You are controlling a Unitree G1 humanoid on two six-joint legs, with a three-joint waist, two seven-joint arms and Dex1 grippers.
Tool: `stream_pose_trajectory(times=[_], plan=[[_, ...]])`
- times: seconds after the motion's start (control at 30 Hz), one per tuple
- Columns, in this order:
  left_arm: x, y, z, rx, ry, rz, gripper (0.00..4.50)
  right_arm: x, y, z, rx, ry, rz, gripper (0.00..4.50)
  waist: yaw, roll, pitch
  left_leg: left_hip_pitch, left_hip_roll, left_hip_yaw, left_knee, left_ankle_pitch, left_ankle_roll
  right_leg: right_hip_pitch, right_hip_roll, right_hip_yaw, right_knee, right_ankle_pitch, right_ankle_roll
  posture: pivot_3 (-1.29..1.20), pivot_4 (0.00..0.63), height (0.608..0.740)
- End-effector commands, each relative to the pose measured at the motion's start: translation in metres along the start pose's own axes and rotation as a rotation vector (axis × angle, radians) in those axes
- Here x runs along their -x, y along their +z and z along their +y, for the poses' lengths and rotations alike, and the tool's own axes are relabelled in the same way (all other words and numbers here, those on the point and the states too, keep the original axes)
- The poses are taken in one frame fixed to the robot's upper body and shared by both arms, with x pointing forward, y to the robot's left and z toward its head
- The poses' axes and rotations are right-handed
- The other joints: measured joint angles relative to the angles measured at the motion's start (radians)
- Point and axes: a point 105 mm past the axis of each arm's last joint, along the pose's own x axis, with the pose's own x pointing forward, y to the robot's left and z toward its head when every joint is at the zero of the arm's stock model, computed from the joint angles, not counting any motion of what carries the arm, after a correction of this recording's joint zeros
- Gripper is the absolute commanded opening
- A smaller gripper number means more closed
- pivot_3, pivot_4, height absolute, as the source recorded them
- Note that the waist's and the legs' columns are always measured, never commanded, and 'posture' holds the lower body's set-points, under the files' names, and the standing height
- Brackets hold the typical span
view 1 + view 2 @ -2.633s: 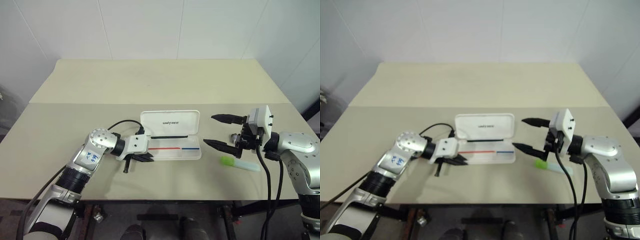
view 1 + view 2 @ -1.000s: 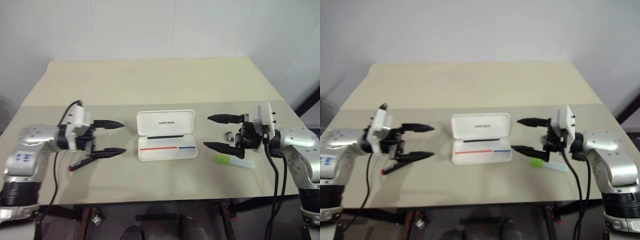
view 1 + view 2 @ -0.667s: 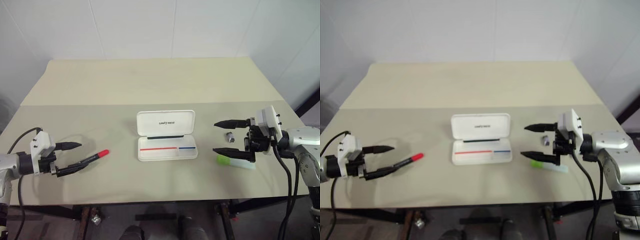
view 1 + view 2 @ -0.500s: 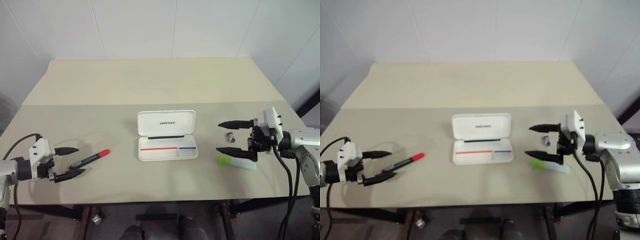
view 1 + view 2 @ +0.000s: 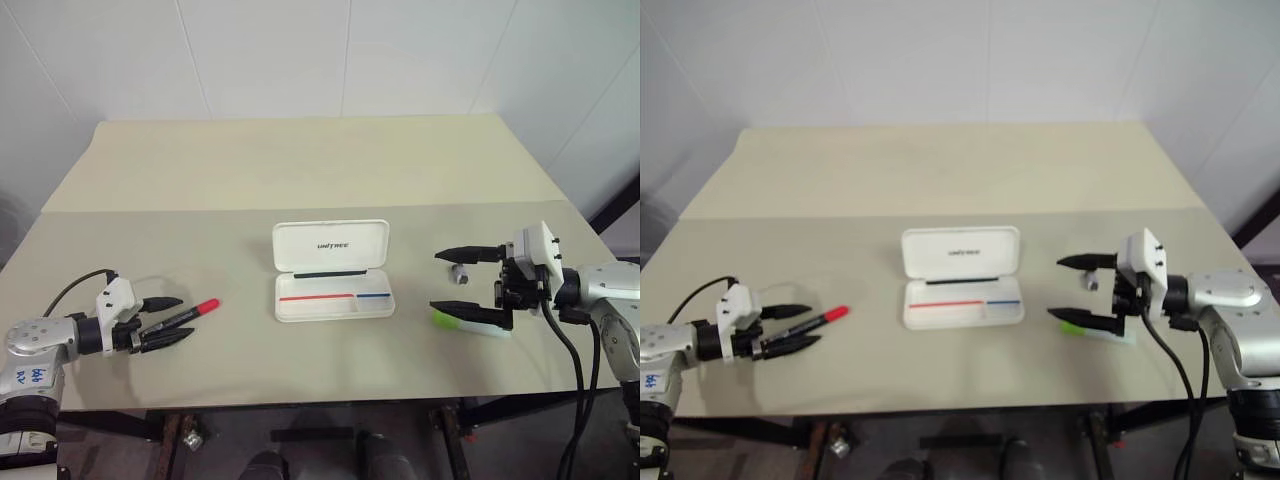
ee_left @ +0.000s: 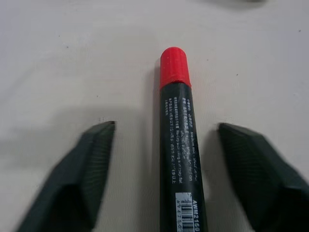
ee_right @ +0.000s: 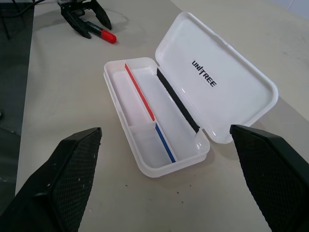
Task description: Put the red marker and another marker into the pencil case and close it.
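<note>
The red marker (image 5: 198,310), black barrel with red cap, lies on the table at the left. My left gripper (image 5: 178,320) is low over the table and open, one finger on each side of the barrel (image 6: 179,145) with a gap to both. The white pencil case (image 5: 334,246) lies open at the table's middle, with red and blue stripes inside. The other marker (image 5: 447,319), a green-capped highlighter, lies to the right of the case. My right gripper (image 5: 436,281) hovers wide open just above it, its lower finger over the pale body. The right wrist view looks across the open case (image 7: 145,159) to the left gripper (image 7: 83,21).
A small grey cylinder (image 5: 459,272) lies on the table between the right gripper's fingers, behind the highlighter. The beige table (image 5: 300,160) runs far back, with its front edge close to both grippers.
My left gripper has sunk to the table and slid forward around the red marker, its fingers narrowing. The right gripper has hardly moved. The camera view has hardly shifted.
</note>
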Motion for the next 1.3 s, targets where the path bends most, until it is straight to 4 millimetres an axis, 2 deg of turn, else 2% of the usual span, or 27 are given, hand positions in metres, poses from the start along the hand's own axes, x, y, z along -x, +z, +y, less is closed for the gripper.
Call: stream_pose_trajectory(times=[0.03, 0.2, 0.37, 0.63, 0.77, 0.87, 0.93, 1.3], plan=[[-0.001, 0.001, 0.001, -0.001, -0.006, -0.008, 2.19, 0.007, 0.014, -0.001, 0.050, -0.029, -0.016, 4.50, 0.000, 0.000, 0.000, 0.000, 0.000, 0.000, 0.000, 0.000, 0.000, 0.000, 0.000, 0.000, 0.000, 0.000, 0.000, 0.00, 0.150, 0.740], [-0.001, 0.000, 0.001, -0.007, -0.011, -0.002, 0.59, 0.008, 0.014, 0.000, 0.051, -0.039, -0.015, 4.50, 0.000, 0.000, 0.000, 0.000, 0.000, 0.000, 0.000, 0.000, 0.000, 0.000, 0.000, 0.000, 0.001, 0.000, 0.000, 0.00, 0.150, 0.740], [-0.003, 0.004, 0.002, -0.038, -0.011, 0.002, 0.59, 0.010, 0.012, -0.001, 0.046, -0.046, -0.009, 4.50, 0.000, 0.000, 0.000, 0.001, 0.000, 0.000, 0.001, 0.000, 0.000, 0.000, 0.000, 0.000, 0.002, 0.000, 0.000, 0.00, 0.150, 0.740], [-0.020, 0.050, -0.004, -0.148, -0.096, -0.092, 0.59, 0.024, -0.001, -0.003, 0.020, -0.073, 0.035, 4.50, 0.004, 0.000, 0.000, -0.001, 0.000, 0.000, 0.001, 0.000, 0.000, 0.000, 0.000, 0.000, 0.000, 0.000, 0.000, 0.00, 0.150, 0.740], [-0.038, 0.082, -0.015, -0.187, -0.165, -0.164, 0.59, 0.026, -0.011, -0.006, 0.007, -0.095, 0.052, 4.50, 0.001, 0.000, 0.000, -0.001, -0.001, 0.000, 0.000, 0.000, 0.000, 0.000, 0.000, 0.000, 0.000, 0.000, 0.000, 0.00, 0.150, 0.740], [-0.050, 0.098, -0.028, -0.215, -0.242, -0.173, 0.59, 0.024, -0.013, -0.005, 0.006, -0.097, 0.054, 4.50, 0.000, 0.000, 0.000, -0.001, 0.000, 0.000, 0.000, 0.000, 0.000, 0.000, 0.000, 0.000, 0.001, 0.000, 0.001, 0.00, 0.150, 0.740], [-0.059, 0.107, -0.034, -0.237, -0.281, -0.163, 0.59, 0.024, -0.014, -0.004, 0.006, -0.100, 0.052, 4.50, -0.002, 0.000, 0.000, -0.001, -0.001, 0.000, 0.000, 0.000, 0.000, 0.000, 0.000, 0.000, 0.001, 0.000, 0.001, 0.00, 0.150, 0.740], [-0.112, 0.145, -0.046, -0.295, -0.310, -0.138, 0.59, 0.022, -0.013, 0.003, 0.011, -0.127, 0.044, 4.50, 0.001, 0.000, 0.000, -0.001, -0.001, 0.000, 0.001, 0.000, 0.000, 0.001, 0.000, 0.001, 0.000, 0.001, 0.001, 0.00, 0.150, 0.740]])
